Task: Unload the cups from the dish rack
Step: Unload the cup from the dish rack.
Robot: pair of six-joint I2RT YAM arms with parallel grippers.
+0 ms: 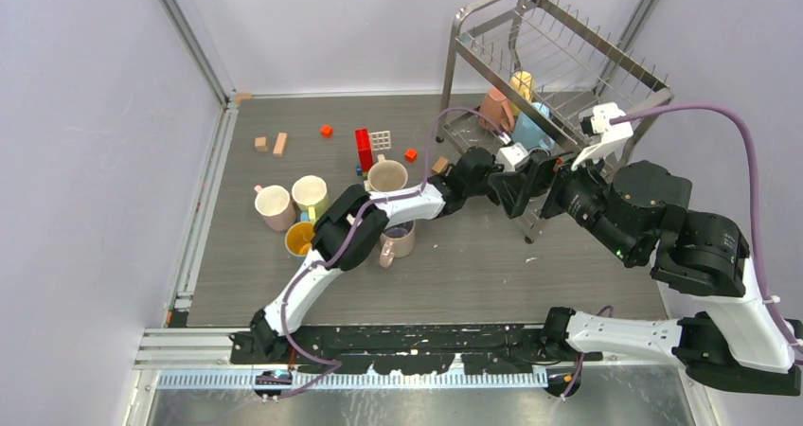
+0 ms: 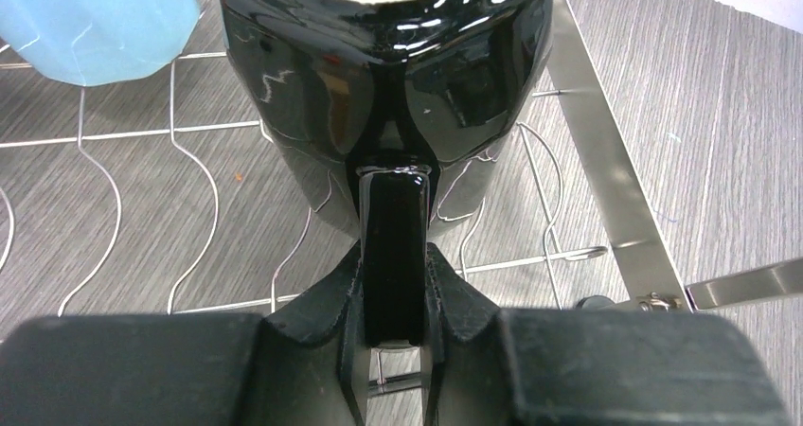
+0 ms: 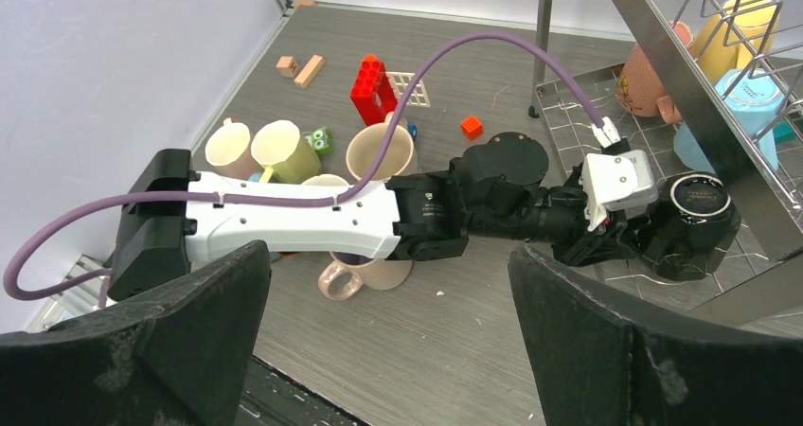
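The dish rack [image 1: 568, 43] stands at the back right. A glossy black cup [image 2: 379, 57] sits on its lower wire tier. My left gripper [image 2: 395, 284] is shut on that cup's handle; the cup also shows in the right wrist view [image 3: 696, 222]. A pink cup [image 3: 644, 66], a yellow cup [image 3: 729, 24] and a light blue cup [image 3: 739, 99] are still in the rack. My right gripper [image 3: 386, 251] is open and empty, hovering over the table in front of the rack, close to the left wrist [image 1: 473, 170].
Several cups stand on the table at the left: pinkish [image 1: 275, 206], pale yellow [image 1: 310, 195], mustard [image 1: 300, 239], beige [image 1: 387, 175] and pink [image 1: 398, 239]. Toy blocks [image 1: 364, 149] lie behind them. The rack's metal leg [image 2: 606, 180] runs right of the black cup.
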